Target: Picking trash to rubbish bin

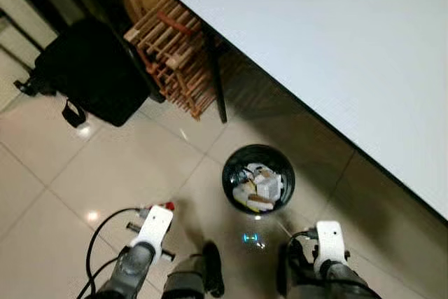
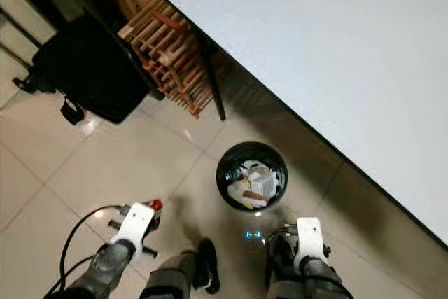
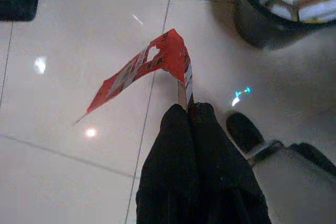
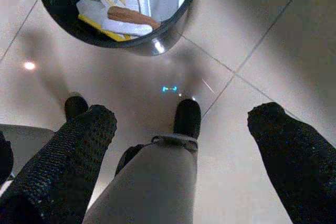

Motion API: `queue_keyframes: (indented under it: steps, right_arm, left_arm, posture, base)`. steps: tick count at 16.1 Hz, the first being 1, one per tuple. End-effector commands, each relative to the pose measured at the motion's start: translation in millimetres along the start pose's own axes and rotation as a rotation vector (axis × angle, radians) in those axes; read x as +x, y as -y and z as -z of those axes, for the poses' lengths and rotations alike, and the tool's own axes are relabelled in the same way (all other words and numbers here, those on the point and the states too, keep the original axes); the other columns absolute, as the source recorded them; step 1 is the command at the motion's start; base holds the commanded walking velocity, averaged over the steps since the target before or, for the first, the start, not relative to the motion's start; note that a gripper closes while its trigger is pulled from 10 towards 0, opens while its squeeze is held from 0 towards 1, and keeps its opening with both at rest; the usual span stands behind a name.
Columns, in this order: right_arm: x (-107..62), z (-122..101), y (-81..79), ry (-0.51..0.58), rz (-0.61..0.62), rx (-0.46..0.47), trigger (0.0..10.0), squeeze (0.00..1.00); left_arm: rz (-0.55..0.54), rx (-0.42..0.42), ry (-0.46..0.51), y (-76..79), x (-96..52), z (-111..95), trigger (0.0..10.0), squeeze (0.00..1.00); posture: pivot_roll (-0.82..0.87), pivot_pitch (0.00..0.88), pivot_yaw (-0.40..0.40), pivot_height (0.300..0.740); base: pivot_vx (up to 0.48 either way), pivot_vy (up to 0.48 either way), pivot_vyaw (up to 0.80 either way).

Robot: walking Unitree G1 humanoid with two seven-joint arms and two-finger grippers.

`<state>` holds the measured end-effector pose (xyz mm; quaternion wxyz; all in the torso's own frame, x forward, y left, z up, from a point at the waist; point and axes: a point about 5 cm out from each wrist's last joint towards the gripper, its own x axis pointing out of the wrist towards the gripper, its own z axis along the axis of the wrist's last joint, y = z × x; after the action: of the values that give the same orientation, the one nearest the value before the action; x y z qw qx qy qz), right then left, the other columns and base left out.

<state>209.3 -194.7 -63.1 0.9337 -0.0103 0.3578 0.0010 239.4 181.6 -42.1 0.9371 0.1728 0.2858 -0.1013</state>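
Observation:
A black round rubbish bin [image 1: 258, 178] stands on the tiled floor just before the table's edge, holding paper and packaging scraps. In the left wrist view my left gripper [image 3: 187, 109] is shut on a red wrapper [image 3: 152, 64], which sticks out flat above the floor, with the bin's wall [image 3: 262, 27] a short way off to one side. From the head, the wrapper's red tip [image 1: 169, 206] shows at the end of my left arm, left of the bin. My right gripper [image 4: 184, 114] is open and holds nothing, hanging low on the near side of the bin [image 4: 157, 38].
A white table [image 1: 350, 47] fills the right side, its dark leg [image 1: 215, 78] behind the bin. A wooden slatted rack [image 1: 175, 54] and a black bag [image 1: 91, 71] lie at the back left. My feet [image 1: 212, 267] stand on bare tiles close to the bin.

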Motion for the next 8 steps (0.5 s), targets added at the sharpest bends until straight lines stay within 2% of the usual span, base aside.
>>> queue_keyframes:
  steps: [1,6,8]
  right_arm:
    - [-4.8,17.4,-3.7,-0.060,-0.009,0.009,10.0,0.00]
    - [-4.7,18.0,-4.4,-0.068,-0.008,0.009,10.0,0.00]
    - [-4.4,18.0,-5.4,-0.071,-0.014,0.016,10.0,0.00]
  left_arm:
    - [-0.001,0.000,-0.078,0.4,-8.7,22.1,10.0,0.00]
    - [-0.001,0.003,-0.078,-0.4,-8.7,22.1,10.0,0.00]
    - [-0.001,0.001,-0.077,-0.7,-8.6,21.9,10.0,0.00]
  posture:
    - [0.04,0.343,0.139,0.740]
    - [0.04,0.338,0.141,0.740]
    - [0.04,0.342,0.141,0.740]
  base:
    - [0.319,0.000,0.00]
    - [0.319,0.000,0.00]
    - [0.322,0.000,-0.64]
